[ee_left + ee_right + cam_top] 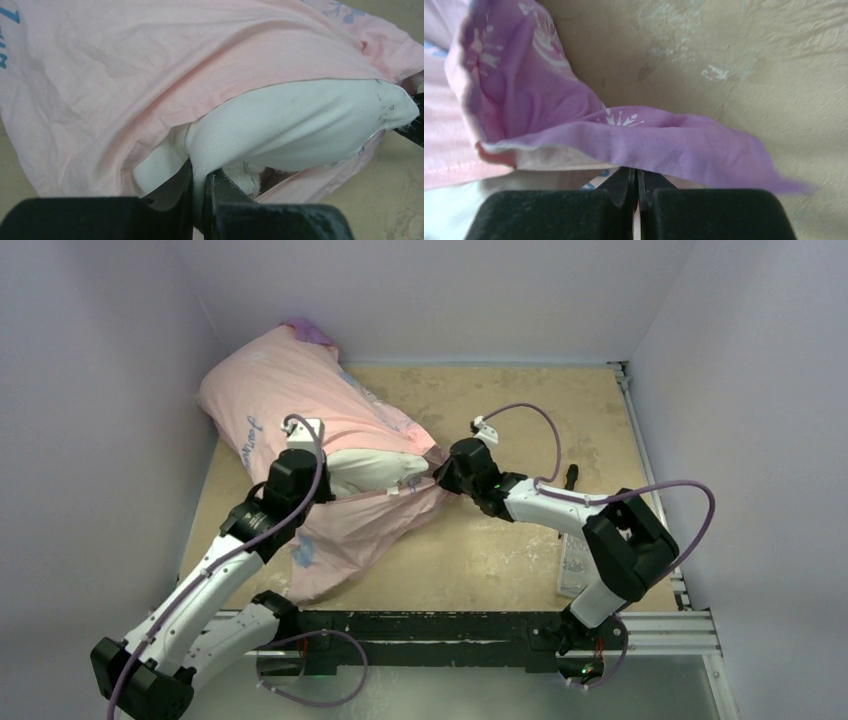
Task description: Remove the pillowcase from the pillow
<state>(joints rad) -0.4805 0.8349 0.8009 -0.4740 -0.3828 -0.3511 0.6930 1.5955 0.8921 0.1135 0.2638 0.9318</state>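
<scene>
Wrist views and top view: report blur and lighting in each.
Right wrist: purple pillowcase edge soft, its right tip smeared; jaws dark and blurred. Left wrist: white pillow fairly sharp, jaws out of focus. Top external: even light, faint shadows, no glare.

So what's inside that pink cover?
A white pillow; one end pokes out of the pillowcase opening, pinched by the left end effector. The rest is hidden under fabric.

Robot lab test cell: plain lilac walls (430,300) box in worn tan counter (500,560); metal rail (450,625) along near edge.
</scene>
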